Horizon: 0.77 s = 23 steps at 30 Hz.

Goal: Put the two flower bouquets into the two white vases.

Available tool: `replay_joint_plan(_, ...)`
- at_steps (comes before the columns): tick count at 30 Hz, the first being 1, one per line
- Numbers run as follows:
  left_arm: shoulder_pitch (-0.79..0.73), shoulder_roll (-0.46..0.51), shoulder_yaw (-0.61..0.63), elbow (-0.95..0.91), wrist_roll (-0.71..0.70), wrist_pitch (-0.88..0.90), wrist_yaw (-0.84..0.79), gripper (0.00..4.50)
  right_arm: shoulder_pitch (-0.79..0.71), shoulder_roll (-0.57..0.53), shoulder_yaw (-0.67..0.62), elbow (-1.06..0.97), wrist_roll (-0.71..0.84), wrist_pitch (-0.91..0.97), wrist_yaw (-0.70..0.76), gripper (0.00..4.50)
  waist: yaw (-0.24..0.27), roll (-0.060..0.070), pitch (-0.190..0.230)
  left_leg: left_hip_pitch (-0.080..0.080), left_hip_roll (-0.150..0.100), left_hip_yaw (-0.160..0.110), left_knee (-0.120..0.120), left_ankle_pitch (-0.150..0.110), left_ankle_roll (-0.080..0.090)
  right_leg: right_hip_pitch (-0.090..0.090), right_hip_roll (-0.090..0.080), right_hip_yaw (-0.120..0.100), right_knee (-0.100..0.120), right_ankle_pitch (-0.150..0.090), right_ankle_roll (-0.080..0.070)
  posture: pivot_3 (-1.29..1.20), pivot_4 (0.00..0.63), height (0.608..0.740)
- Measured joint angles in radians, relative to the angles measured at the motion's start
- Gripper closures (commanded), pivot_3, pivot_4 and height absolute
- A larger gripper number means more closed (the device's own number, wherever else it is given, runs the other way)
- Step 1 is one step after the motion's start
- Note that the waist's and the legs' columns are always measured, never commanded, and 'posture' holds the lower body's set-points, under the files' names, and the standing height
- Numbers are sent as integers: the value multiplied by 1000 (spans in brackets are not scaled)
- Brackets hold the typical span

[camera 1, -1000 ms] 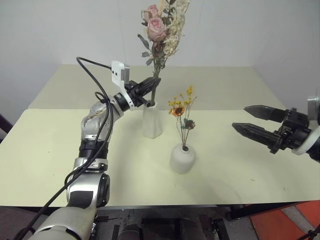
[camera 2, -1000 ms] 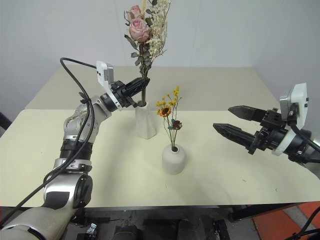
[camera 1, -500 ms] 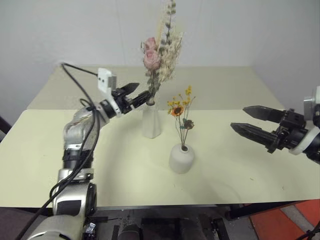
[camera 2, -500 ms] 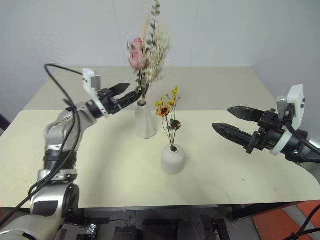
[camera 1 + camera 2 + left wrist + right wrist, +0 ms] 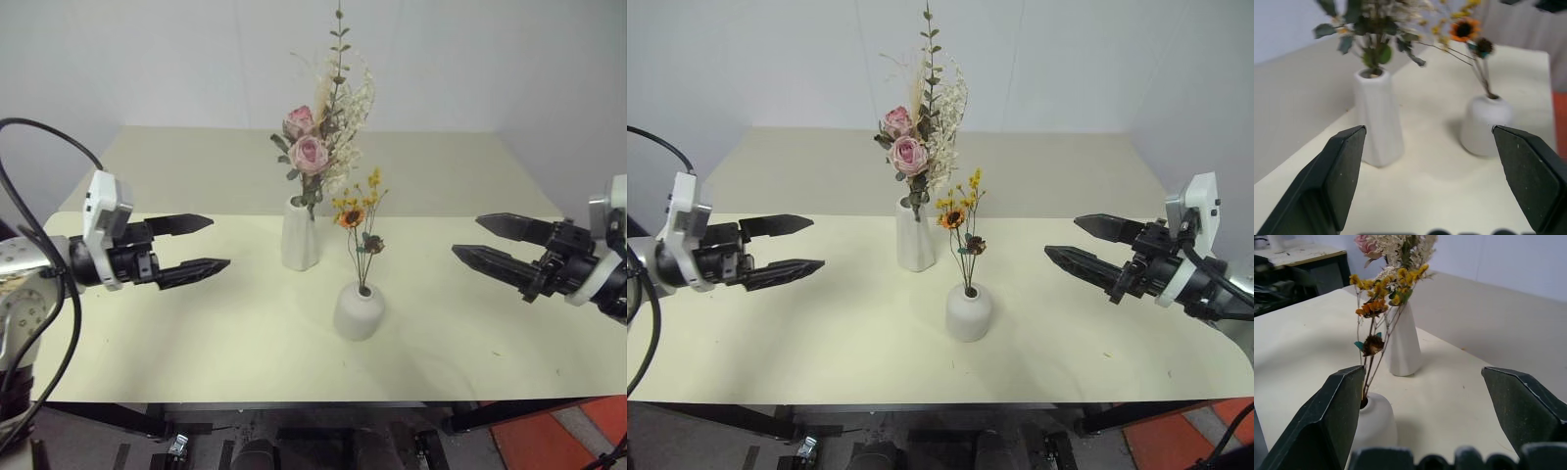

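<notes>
flowers sat in both vases when i looked. the fuller bunch with pink roses (image 5: 313,147) stood in the taller vase (image 5: 299,233) near the middle of the table (image 5: 147,323), its long sprigs rising well above the neck. the thin yellow sprig (image 5: 360,220) stood in the short round vase (image 5: 358,310), which was nearer the front edge and just to the right of the tall one.

the left gripper (image 5: 201,245) hung over the left part of the table, well apart from the tall vase, its jaws spread wide and holding nothing. the right gripper (image 5: 490,243) hung over the right part, also spread wide and empty, pointing in toward the vases.

to my eye the job looked done, so the risks were all about disturbing it. the rose bunch looked top-heavy for such a narrow vase, and it leaned a little; a nudge to the stems or the table could have tipped the vase over. the thin sprig sat loose in a small hole and might have slumped sideways. either arm swinging inward at vase height could have clipped the blooms, since both pointed that way.
</notes>
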Motion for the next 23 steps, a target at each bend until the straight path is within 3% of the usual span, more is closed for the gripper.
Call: replay_joint_plan(23, -47, 40, 4, 14, -37, 1, -22, 13, 80, 13, -4, 6, -37, -30, 27, 0, -5, 0, 0, 0, 0, 0, 0, 0, 0, 0, 0, 0, 0, 0, 0, 0, 150, 740)
